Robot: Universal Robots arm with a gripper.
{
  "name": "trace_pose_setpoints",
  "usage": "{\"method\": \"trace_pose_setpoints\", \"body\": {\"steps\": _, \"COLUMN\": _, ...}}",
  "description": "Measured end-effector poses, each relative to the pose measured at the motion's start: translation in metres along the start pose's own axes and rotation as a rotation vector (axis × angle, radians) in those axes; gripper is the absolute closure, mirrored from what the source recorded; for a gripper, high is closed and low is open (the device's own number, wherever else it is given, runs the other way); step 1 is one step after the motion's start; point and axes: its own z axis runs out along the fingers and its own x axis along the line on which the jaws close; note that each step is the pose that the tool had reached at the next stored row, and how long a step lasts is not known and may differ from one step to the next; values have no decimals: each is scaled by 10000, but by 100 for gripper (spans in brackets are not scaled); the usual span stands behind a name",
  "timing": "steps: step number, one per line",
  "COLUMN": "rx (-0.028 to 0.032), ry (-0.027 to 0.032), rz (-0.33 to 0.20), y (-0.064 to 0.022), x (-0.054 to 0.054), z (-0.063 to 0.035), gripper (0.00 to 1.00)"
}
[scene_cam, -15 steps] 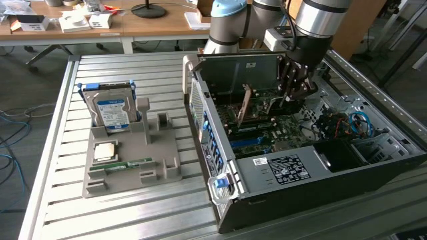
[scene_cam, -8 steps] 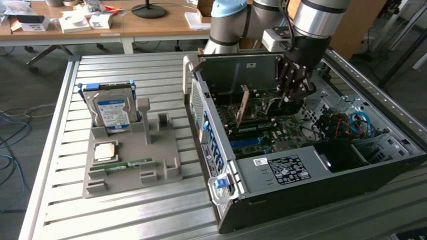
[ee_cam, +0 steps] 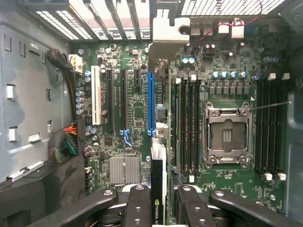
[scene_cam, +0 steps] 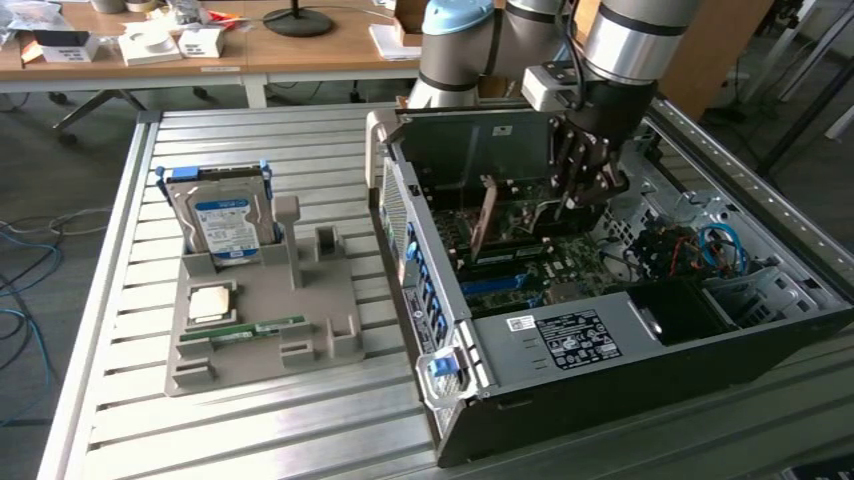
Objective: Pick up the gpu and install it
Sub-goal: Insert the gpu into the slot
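In the exterior view, nearest the camera, a slatted metal table (scene_cam: 240,430) carries an open computer case (scene_cam: 574,340). At nine o'clock from the case lies a grey tray (scene_cam: 254,290). A small green memory stick (scene_cam: 247,330) sits at the tray's near end, and a blue-labelled hard drive (scene_cam: 224,225) stands upright at its far end.

Farther in, the arm (scene_cam: 627,40) reaches down into the case from twelve o'clock, and its gripper (scene_cam: 587,185) hangs over the motherboard (ee_cam: 227,189). The wrist view shows the fingers (ee_cam: 137,203) clamped on the gpu (ee_cam: 157,198), one on each side of the card. The card stands on edge just beside the long blue slot (ee_cam: 150,104), with its silvery bracket (ee_cam: 165,35) at the case's rear wall. Whether it is seated I cannot tell.

Beyond the table stands a wooden desk (scene_cam: 320,50).
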Motion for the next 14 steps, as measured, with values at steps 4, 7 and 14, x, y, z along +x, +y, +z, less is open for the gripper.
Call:
{"method": "trace_pose_setpoints", "body": {"steps": 4, "rx": 0, "ry": 1, "rz": 0, "y": 5, "x": 20, "z": 8, "gripper": 74}}
{"method": "trace_pose_setpoints", "body": {"steps": 7, "rx": 0, "ry": 0, "rz": -1, "y": 12, "x": 57, "z": 9, "gripper": 74}}
{"method": "trace_pose_setpoints", "body": {"steps": 14, "rx": 0, "ry": 1, "rz": -4, "y": 43, "x": 70, "z": 87, "gripper": 74}}
